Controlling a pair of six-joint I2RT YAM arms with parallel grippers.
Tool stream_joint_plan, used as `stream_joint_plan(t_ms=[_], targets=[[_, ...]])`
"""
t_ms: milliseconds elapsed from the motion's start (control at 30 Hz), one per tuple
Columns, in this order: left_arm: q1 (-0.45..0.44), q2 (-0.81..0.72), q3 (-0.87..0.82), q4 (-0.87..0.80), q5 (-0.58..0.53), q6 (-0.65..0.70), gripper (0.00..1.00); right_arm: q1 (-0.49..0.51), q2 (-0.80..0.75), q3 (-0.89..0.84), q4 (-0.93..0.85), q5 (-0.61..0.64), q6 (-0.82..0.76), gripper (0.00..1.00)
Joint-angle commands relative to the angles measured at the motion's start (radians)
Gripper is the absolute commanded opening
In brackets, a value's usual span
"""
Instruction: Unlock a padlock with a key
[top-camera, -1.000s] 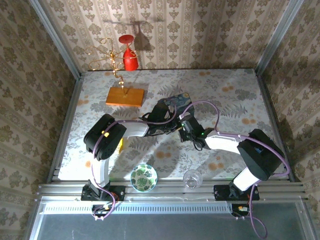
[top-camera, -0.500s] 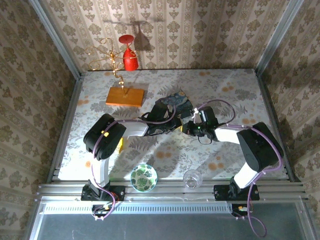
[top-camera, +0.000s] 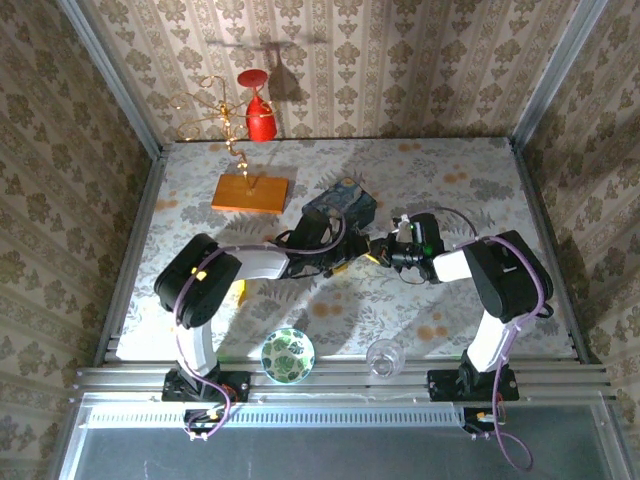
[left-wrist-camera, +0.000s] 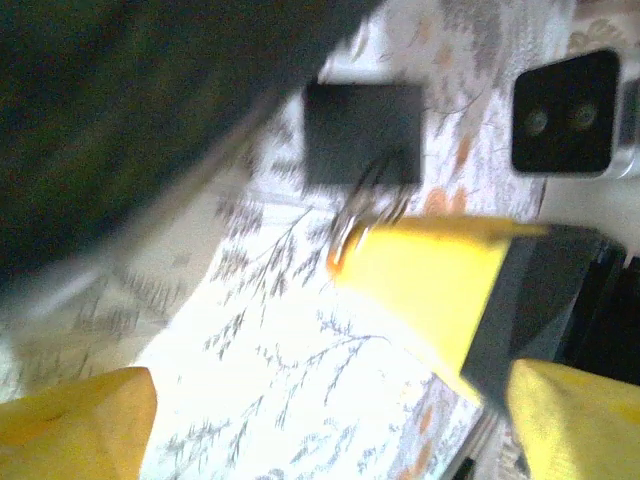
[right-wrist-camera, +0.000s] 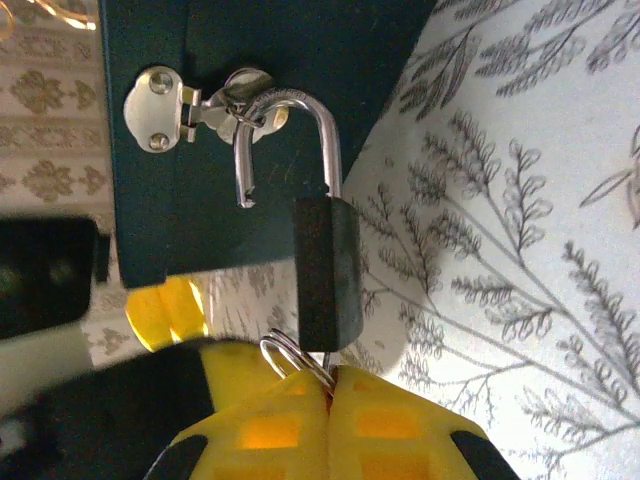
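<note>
Just in front of the right wrist camera, the right gripper has its yellow fingers pressed together on the bow of the thin dark metal key. The key's shank runs up into the underside of the small dark-bodied padlock. A wire ring sits beside the fingertips. Beyond the body, the silvery shackle stands open: its short leg is clear of the body, notch showing. Its loop is threaded through the silver hasp on the dark blue rectangular tin box. The left gripper hangs close by the padlock, yellow fingers spread wide, holding nothing. By my reading the unlocking itself is done. What may remain is letting go of the key and, if wanted, unhooking the shackle from the hasp.
</note>
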Motion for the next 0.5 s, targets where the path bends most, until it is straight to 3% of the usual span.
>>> stream_joint_plan(t_ms=[0, 167, 367, 467], targets=[[0.002, -0.063, -0.016, -0.126, -0.001, 0.031, 1.0, -0.01, 0.018, -0.011, 0.101, -0.025, 0.08, 0.0], [0.002, -0.143, 0.001, -0.215, -0.058, 0.09, 1.0, -0.011, -0.003, -0.041, 0.085, -0.024, 0.077, 0.0], [0.002, -0.226, 0.018, -0.267, -0.106, 0.142, 1.0, 0.005, -0.165, -0.03, -0.228, 0.047, -0.102, 0.32], [0.002, -0.249, 0.034, -0.288, -0.12, 0.164, 1.0, 0.008, -0.276, -0.023, -0.396, 0.113, -0.186, 0.36]])
